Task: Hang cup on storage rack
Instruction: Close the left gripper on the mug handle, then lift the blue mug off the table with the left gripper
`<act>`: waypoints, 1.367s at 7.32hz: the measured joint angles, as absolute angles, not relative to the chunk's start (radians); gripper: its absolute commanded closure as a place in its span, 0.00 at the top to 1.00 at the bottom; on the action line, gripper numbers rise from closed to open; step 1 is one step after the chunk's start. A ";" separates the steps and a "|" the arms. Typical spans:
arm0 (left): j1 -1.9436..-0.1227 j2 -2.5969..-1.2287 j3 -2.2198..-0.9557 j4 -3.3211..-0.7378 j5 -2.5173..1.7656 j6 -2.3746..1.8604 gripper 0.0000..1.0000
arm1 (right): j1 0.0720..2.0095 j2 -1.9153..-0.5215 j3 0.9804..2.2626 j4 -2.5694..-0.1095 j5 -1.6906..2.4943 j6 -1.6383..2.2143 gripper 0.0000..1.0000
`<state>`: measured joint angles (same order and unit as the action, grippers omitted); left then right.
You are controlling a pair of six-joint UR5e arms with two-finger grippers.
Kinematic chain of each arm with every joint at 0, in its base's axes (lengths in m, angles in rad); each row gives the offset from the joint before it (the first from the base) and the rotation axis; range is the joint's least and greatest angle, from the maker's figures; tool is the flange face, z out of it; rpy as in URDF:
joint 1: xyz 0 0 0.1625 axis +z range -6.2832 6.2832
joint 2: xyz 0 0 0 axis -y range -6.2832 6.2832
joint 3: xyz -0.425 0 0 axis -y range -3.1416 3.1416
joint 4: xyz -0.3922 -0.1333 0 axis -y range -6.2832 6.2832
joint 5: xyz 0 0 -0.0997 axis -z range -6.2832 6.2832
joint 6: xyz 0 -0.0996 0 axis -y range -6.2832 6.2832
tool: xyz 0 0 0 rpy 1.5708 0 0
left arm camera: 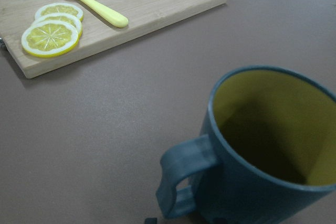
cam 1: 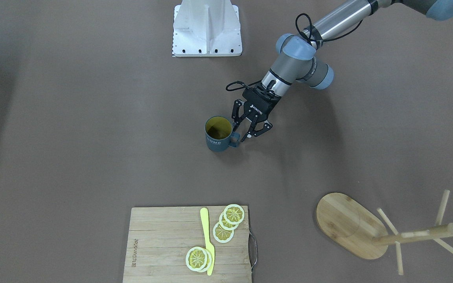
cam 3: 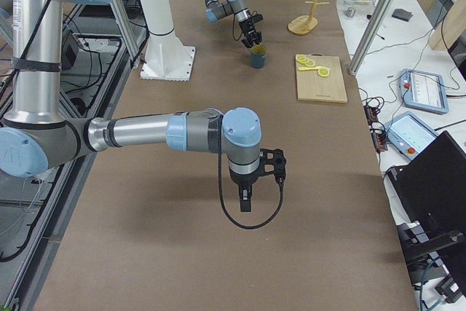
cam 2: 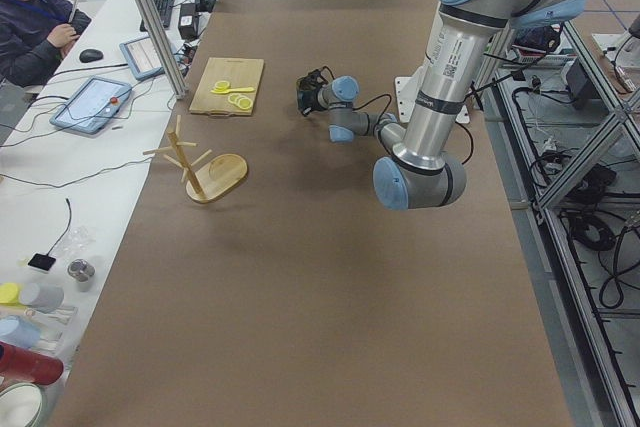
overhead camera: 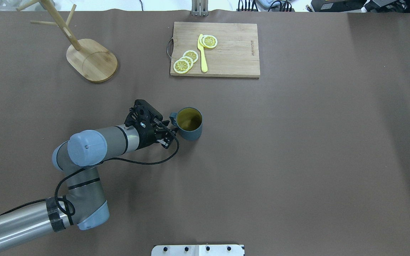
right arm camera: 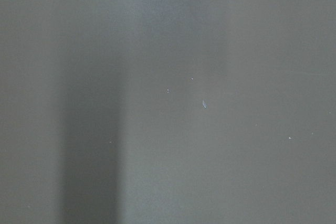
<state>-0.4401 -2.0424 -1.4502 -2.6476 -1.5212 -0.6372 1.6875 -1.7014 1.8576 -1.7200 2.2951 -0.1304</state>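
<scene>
Grasp step: left gripper (cam 1: 240, 134) part open astride the handle (cam 1: 234, 140) of the cup (cam 1: 218, 135), upright mid-table; next move likely calls for closing, then lifting toward the storage rack (cam 1: 348, 226), well apart.

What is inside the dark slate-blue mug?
The dark slate-blue mug shows only its yellow-green inner wall and a shadowed floor; no contents visible. Its near wall hides part of the floor in the wrist view.
</scene>
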 measured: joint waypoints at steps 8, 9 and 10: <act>-0.483 -2.069 -1.418 -2.649 -1.524 -0.609 0.47 | 1.687 -1.700 1.858 -1.720 2.296 -0.126 1.00; -0.482 -2.075 -1.412 -2.649 -1.525 -0.609 0.44 | 1.687 -1.700 1.858 -1.720 2.296 -0.126 1.00; -0.482 -2.080 -1.407 -2.649 -1.525 -0.608 0.44 | 1.687 -1.700 1.858 -1.720 2.296 -0.126 1.00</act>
<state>-0.4822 -2.0799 -1.4071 -2.6492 -1.5247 -0.6080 1.6874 -1.6997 1.8576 -1.7196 2.2964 -0.1258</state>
